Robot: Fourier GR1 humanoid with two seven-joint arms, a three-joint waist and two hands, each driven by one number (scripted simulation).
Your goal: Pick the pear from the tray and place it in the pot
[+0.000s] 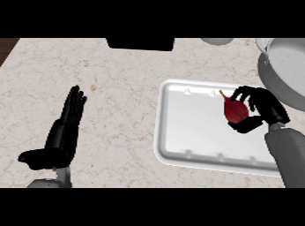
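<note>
From the head view, your right robot hand [259, 110] is curled round the dark red pear [235, 111] over the white tray [181, 132], seemingly just lifted; the left robot hand [67, 121] rests open on the worktop [116, 66]. You are at the carry step: next, move the pear up and right over the grey pot [291, 70], then let go.

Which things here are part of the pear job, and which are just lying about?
Part of the job:
pear
tray
pot
right hand, curled round the pear

Just there:
left hand, open, resting at the left
black object at the counter's far edge
grey object beside it
</note>
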